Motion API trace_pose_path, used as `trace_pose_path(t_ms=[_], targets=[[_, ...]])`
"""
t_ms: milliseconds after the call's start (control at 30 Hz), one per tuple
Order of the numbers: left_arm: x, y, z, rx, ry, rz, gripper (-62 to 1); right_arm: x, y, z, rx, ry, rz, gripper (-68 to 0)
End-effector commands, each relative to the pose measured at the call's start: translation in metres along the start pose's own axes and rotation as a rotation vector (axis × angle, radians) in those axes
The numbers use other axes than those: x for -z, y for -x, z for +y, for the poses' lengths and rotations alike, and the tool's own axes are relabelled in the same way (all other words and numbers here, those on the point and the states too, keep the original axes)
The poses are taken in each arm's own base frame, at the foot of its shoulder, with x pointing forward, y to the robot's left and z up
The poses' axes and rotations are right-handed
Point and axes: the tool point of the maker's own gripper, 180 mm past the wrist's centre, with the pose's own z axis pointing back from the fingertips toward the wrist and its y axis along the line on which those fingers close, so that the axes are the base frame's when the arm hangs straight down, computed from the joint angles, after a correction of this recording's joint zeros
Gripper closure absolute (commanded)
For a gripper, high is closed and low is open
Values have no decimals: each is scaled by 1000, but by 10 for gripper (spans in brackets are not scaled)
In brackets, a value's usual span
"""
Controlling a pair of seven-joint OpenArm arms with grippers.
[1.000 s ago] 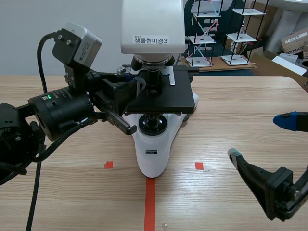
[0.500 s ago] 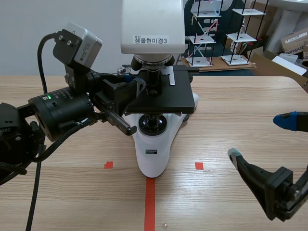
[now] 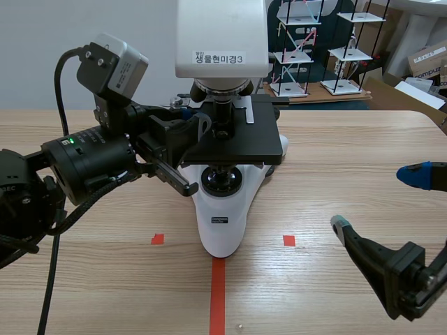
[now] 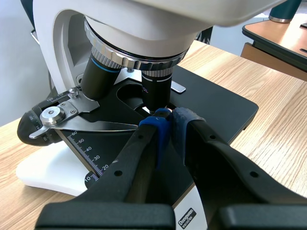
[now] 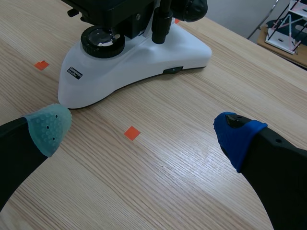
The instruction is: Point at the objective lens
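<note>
A white microscope (image 3: 222, 42) stands at the table's middle with a black stage (image 3: 241, 139). Its black objective lens (image 4: 156, 85) hangs from the nosepiece (image 4: 132, 50) over the stage (image 4: 211, 103); in the scene view the lens (image 3: 222, 115) shows under the head. My left gripper (image 4: 169, 117) is shut, its blue pads (image 4: 160, 122) meeting just beside the lower part of the objective lens, above the stage. In the scene view the left gripper (image 3: 194, 120) sits at the stage's left side. My right gripper (image 5: 144, 127) is open, low over the table right of the microscope base (image 5: 129, 62).
The stage's slide holder and scale (image 4: 72, 120) lie beside my left fingers. Orange-red tape marks (image 3: 218, 279) run in front of the microscope. Wire-frame models (image 3: 300, 49) and boxes (image 3: 426, 63) stand behind the table at the back right.
</note>
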Motion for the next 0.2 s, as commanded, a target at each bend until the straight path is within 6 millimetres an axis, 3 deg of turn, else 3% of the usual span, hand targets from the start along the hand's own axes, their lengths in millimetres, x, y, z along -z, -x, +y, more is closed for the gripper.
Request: trace_pose_path(t_ms=[0, 167], targets=[[2, -8, -4, -1, 9, -31, -40, 0, -8, 0, -7, -2, -27, -679], [2, -8, -4, -1, 9, -31, -40, 0, -8, 0, -7, -2, -27, -679]])
